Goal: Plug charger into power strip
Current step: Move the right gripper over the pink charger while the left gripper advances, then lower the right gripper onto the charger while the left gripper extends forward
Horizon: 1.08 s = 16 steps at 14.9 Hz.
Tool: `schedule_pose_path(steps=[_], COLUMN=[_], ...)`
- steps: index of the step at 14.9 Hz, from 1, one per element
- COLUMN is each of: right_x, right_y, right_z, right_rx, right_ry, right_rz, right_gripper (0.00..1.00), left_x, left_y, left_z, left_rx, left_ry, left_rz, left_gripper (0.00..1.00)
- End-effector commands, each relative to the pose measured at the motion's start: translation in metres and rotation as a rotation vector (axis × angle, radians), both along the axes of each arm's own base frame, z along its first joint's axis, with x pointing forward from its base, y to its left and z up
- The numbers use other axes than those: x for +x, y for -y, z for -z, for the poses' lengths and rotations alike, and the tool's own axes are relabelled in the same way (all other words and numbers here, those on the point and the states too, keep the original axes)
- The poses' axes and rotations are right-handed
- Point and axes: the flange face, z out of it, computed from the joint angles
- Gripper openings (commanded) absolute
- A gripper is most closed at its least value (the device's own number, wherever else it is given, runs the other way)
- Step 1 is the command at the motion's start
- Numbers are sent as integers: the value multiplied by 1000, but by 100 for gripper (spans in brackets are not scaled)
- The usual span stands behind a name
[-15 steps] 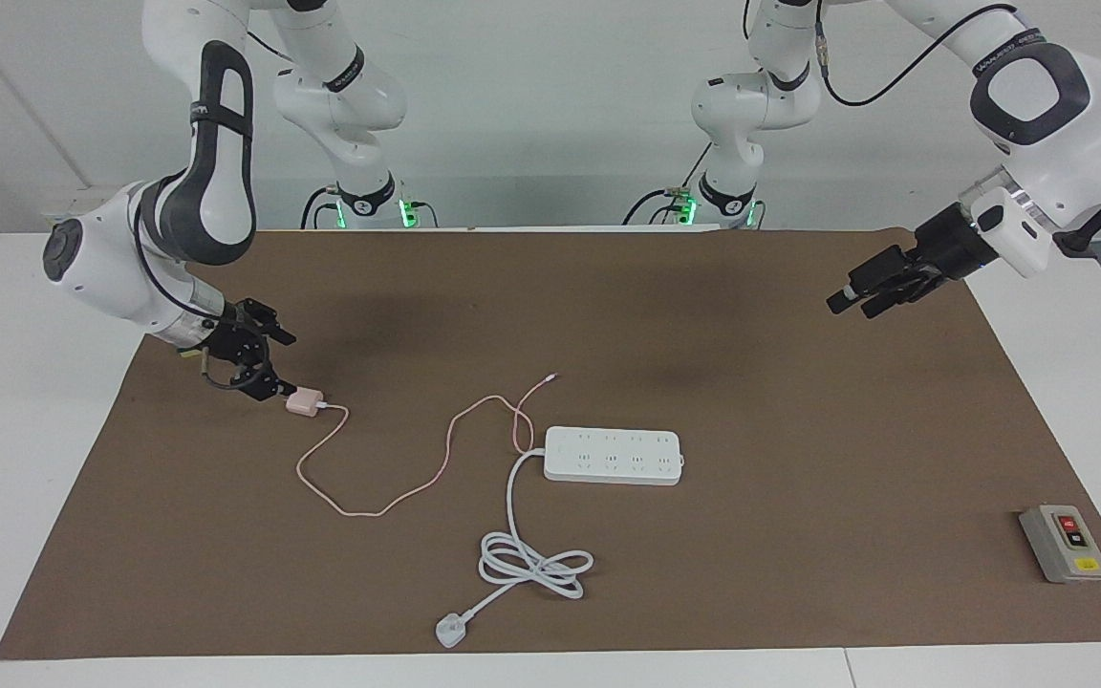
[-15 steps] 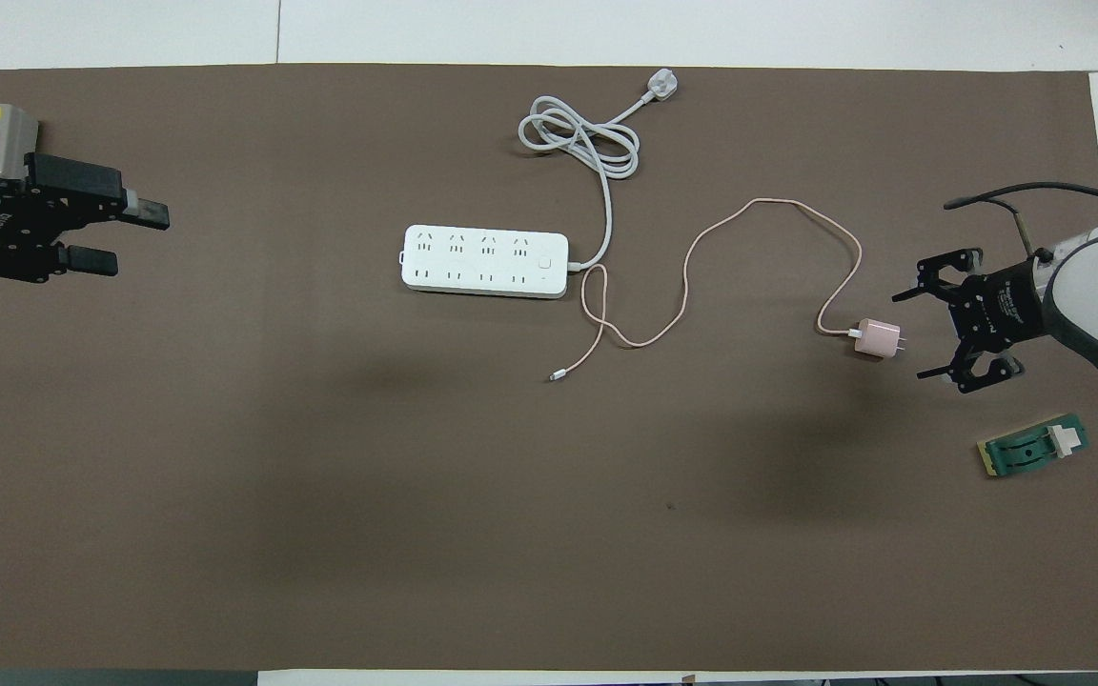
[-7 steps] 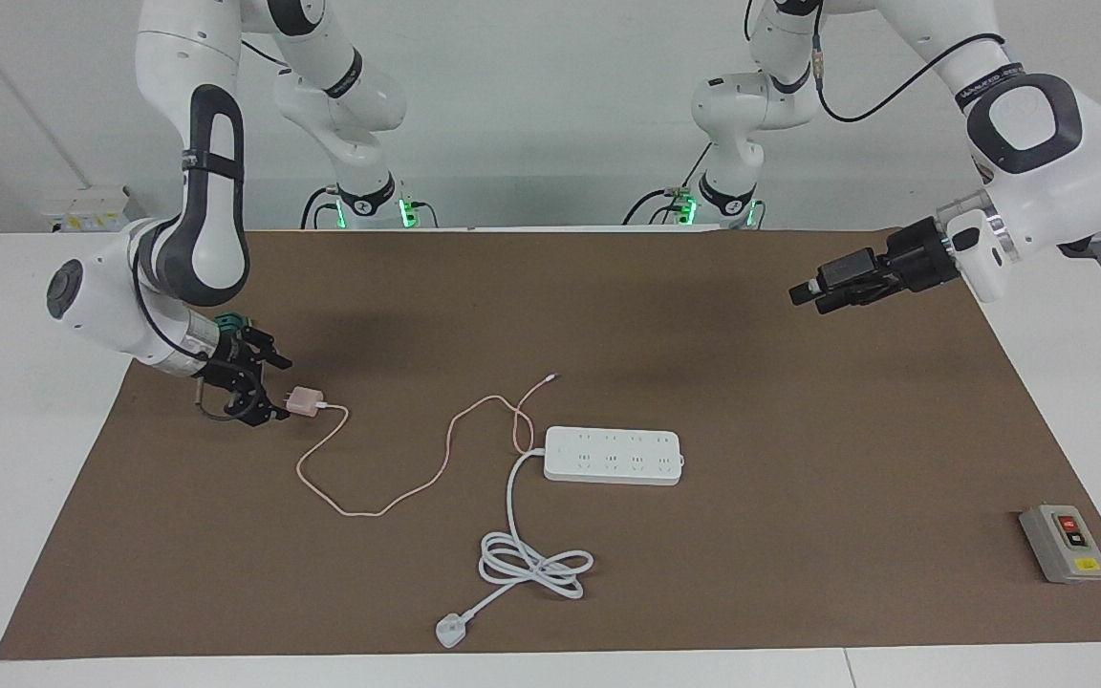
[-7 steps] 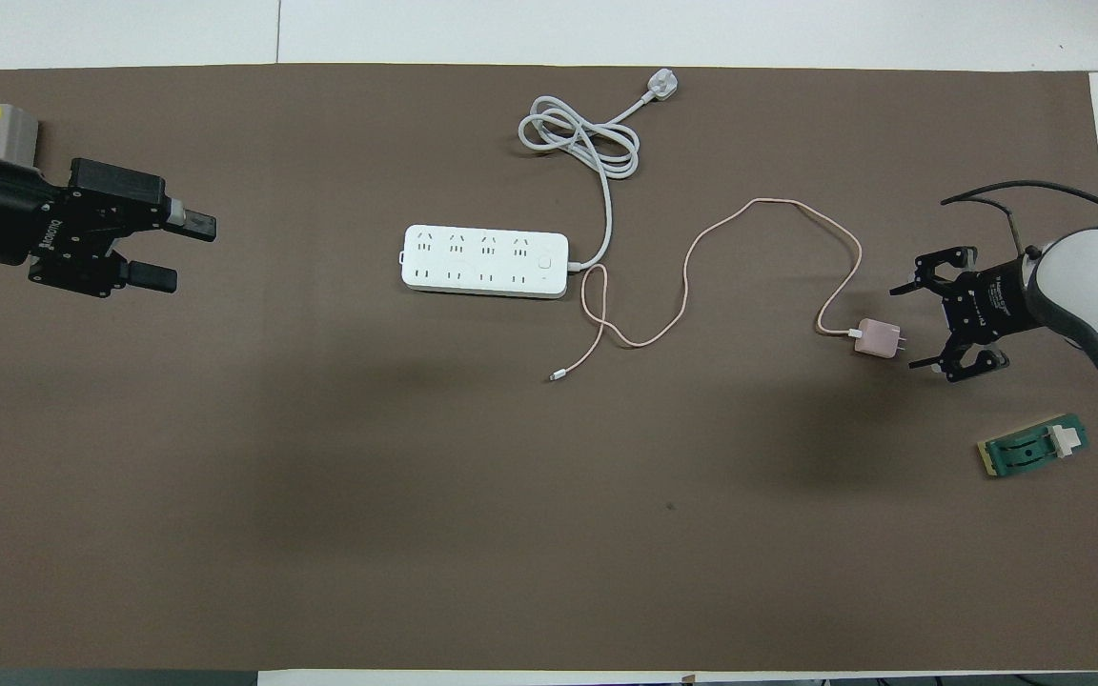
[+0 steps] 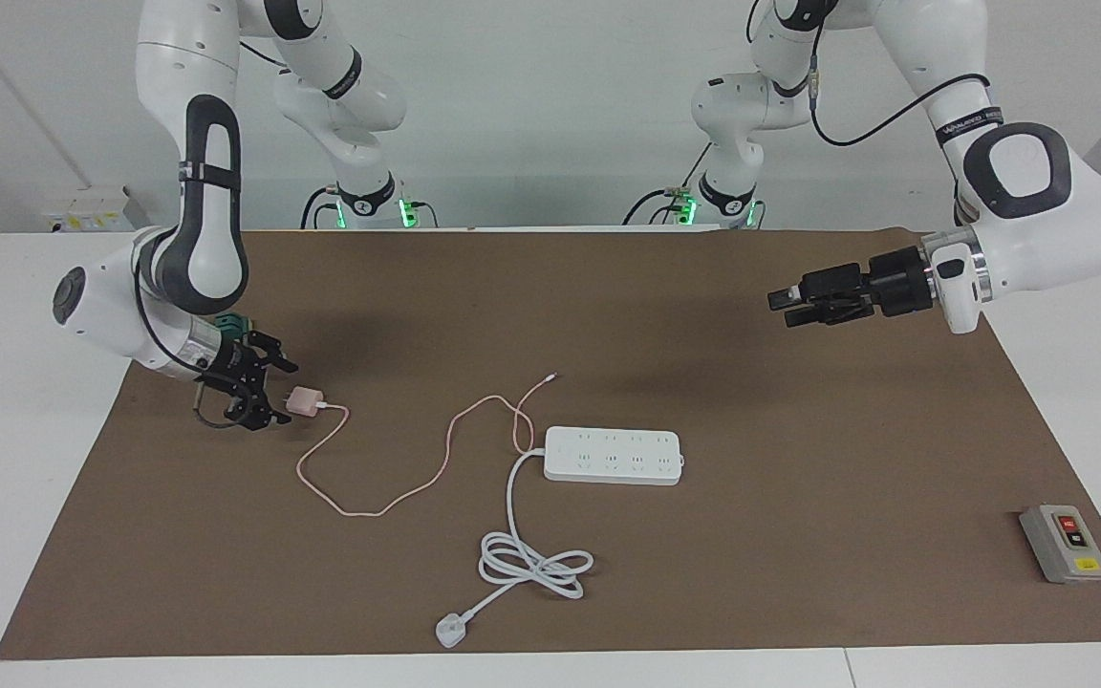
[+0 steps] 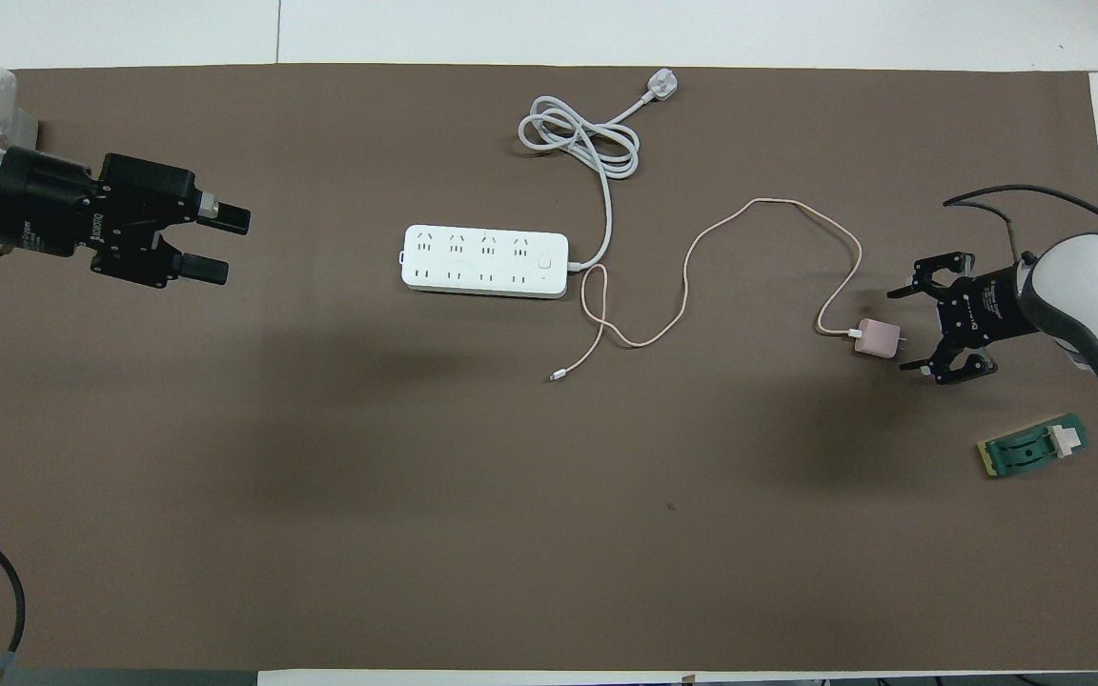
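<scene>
- Toward the right arm's end of the brown mat, the pink charger lies on its side, prongs pointing at the right gripper, which sits low just beside it with fingers spread and nothing held.
- Its thin cable loops across the mat to the strip, which lies near the middle, sockets up, well apart from the charger. The cable's free end rests nearer to the robots than the strip.
- The strip's thick cord coils farther from the robots and ends in a white plug.
- The left gripper hangs open over bare mat toward the left arm's end, holding nothing.
- Risk: the charger is small and light, so closing fingers could nudge it away or pinch the prongs instead of the body. Carried over, the trailing cable could snag on the strip's cord or drag the unheld strip askew.
- Hard to tell: whether the fingertips already touch the charger. The switch box is covered by the left arm from overhead, and a small green part is mostly hidden behind the right arm in the facing view.
</scene>
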Motion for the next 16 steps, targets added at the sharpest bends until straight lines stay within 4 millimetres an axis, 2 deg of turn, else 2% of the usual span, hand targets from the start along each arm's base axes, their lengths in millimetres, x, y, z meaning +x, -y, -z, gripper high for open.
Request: schedule_pose_path(steps=[1,6,8,10,12,14,16], right_x=[-5,-8,-8,-9,-10,-11,-15], right_y=[1,-4,-5,-7,-7,-6,-6], right_z=[8,21,21,23,24,24,27], right_rx=[3,48,48,47,47,49,51], right_ry=[12,-3,-3,-6,-8,-6,-15], right_rz=[48,92,89,87,87,80,81], right_gripper=[100,100,100,100,100,100,100], left_x=[8,23,25,9,-1,-22,-46], left_y=[1,18,24,48,63,66,61], left_z=[3,18,49,75,96,108,109], left_rx=[-138,-306,-381,-398,-455,-479,-499], left_ry=[-8,-30,-3,90,127,177,227], left_rz=[-21,-60,-47,-9,-25,-4,20], left_gripper=[100,100,100,100,100,100,100])
